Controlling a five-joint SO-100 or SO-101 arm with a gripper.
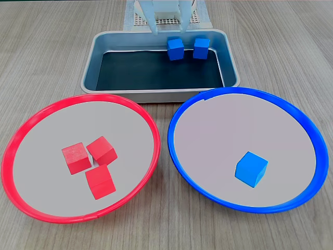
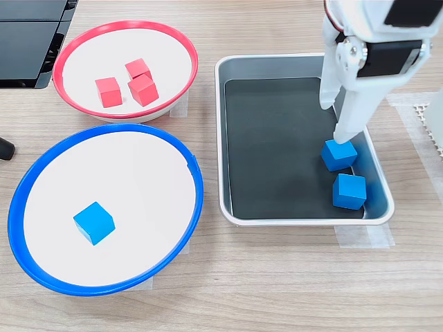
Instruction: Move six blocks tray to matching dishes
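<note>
**Blocks, tray and dishes: state at this moment**

Table (image 1: 47, 47): pale wood grain, carrying everything listed.

Tray (image 1: 99, 57): silver, dark bottom. In one fixed view it lies far centre, behind both dishes; in the other fixed view (image 2: 228, 138) it lies right of them.

Blue blocks in tray, two: one (image 2: 339, 154) lies just below the tip of a white finger (image 2: 346, 124); the second (image 2: 349, 191) sits just beside it, nearer the camera in that view. In the other fixed view the pair appears at the tray's far right, left one (image 1: 175, 48) and right one (image 1: 201, 48).

Red dish (image 1: 15, 140): near left in one fixed view, far left in the other (image 2: 69, 104). Holds three red blocks (image 1: 93, 164) clustered close together near its middle, also seen at (image 2: 128, 86).

Blue dish (image 1: 312, 135): near right in one fixed view, near left in the other (image 2: 194, 173). Holds one blue block (image 1: 251, 168), also at (image 2: 93, 223), alone on the grey centre.

Gripper (image 2: 337, 119): white, reaching down into the tray's right side. Jaws are parted a little, not holding anything; the longer finger is just above a blue block, the shorter one hangs beside it, clear of the block.
</note>
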